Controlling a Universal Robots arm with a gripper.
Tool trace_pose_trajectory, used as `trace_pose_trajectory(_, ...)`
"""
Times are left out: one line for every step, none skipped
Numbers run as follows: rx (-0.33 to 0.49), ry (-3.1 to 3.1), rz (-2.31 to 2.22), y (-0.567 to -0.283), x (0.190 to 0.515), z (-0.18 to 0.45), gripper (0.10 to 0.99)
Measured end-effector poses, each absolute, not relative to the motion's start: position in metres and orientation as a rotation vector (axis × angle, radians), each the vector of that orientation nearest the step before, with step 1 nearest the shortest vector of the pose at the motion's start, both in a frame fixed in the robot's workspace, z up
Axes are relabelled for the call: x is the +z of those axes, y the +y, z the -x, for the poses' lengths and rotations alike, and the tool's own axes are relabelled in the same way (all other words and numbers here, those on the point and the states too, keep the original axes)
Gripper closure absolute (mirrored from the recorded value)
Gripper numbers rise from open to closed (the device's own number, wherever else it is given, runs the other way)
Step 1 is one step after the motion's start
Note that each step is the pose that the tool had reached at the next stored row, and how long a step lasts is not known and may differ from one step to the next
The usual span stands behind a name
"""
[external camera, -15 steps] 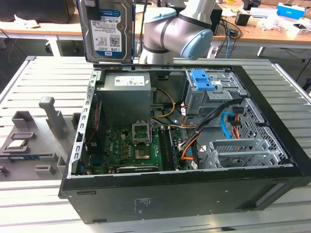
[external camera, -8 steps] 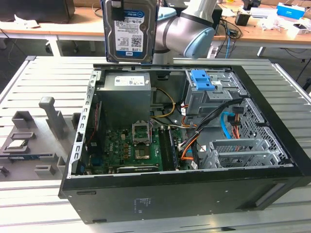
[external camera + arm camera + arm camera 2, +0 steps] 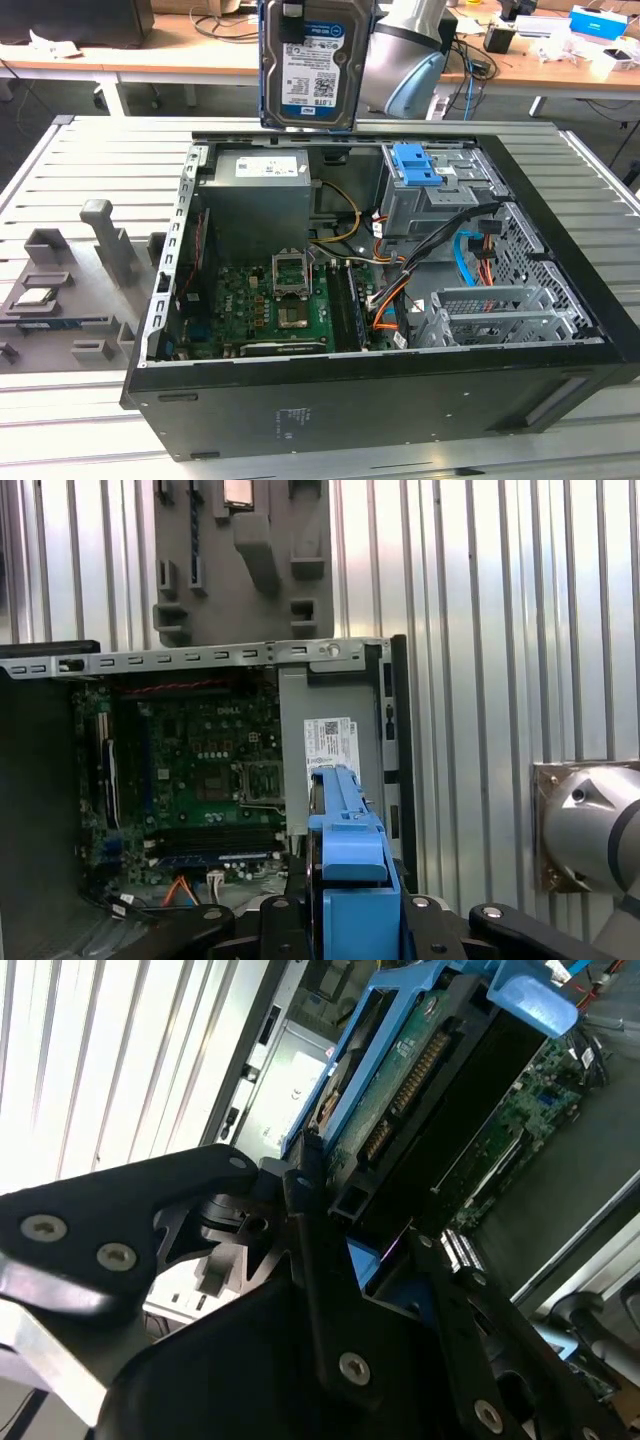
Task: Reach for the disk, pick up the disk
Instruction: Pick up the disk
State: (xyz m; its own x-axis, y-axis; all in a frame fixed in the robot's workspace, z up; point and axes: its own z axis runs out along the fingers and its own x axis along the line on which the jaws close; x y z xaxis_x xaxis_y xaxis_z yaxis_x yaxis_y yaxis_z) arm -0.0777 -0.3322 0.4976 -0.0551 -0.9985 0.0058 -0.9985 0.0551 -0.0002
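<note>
Gripper (image 3: 350, 1230) is clamped on the disk (image 3: 310, 65), jaws bearing on its blue rail frame at one end, and the disk hangs upright, well above the open computer case (image 3: 400, 400) beneath the gripper. A sound pick-up, in my judgement, calls for even pressure on both rails and no twist. Below the gripper lie the motherboard (image 3: 280, 305), loose cables (image 3: 390, 295) and silver drive cage (image 3: 430, 210); nothing touches the disk, and the grey fixture (image 3: 110, 255) on the table (image 3: 100, 150) stands well apart.
</note>
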Motion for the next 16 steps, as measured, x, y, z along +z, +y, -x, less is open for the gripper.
trace_pose_trajectory(0.006, -2.279, -2.156, -0.332, 0.498, 0.073, 0.722)
trace_pose_trajectory(0.006, -2.279, -2.157, -0.332, 0.498, 0.070, 0.722)
trace_pose_trajectory(0.006, -2.279, -2.156, -0.332, 0.498, 0.066, 0.722)
trace_pose_trajectory(0.006, -2.279, -2.157, -0.332, 0.498, 0.065, 0.722)
trace_pose_trajectory(0.006, -2.279, -2.157, -0.332, 0.498, 0.065, 0.722)
trace_pose_trajectory(0.006, -2.279, -2.156, -0.332, 0.498, 0.065, 0.722)
trace_pose_trajectory(0.006, -2.279, -2.157, -0.332, 0.498, 0.065, 0.722)
trace_pose_trajectory(0.006, -2.279, -2.157, -0.332, 0.498, 0.065, 0.722)
trace_pose_trajectory(0.006, -2.279, -2.157, -0.332, 0.498, 0.065, 0.722)
trace_pose_trajectory(0.006, -2.279, -2.157, -0.333, 0.498, 0.065, 0.722)
trace_pose_trajectory(0.006, -2.279, -2.157, -0.334, 0.498, 0.065, 0.722)
trace_pose_trajectory(0.006, -2.279, -2.157, -0.335, 0.498, 0.065, 0.722)
trace_pose_trajectory(0.006, -2.279, -2.157, -0.338, 0.498, 0.065, 0.722)
trace_pose_trajectory(0.006, -2.279, -2.157, -0.341, 0.498, 0.065, 0.722)
trace_pose_trajectory(0.006, -2.279, -2.157, -0.343, 0.498, 0.065, 0.722)
trace_pose_trajectory(0.007, -2.279, -2.156, -0.347, 0.498, 0.065, 0.722)
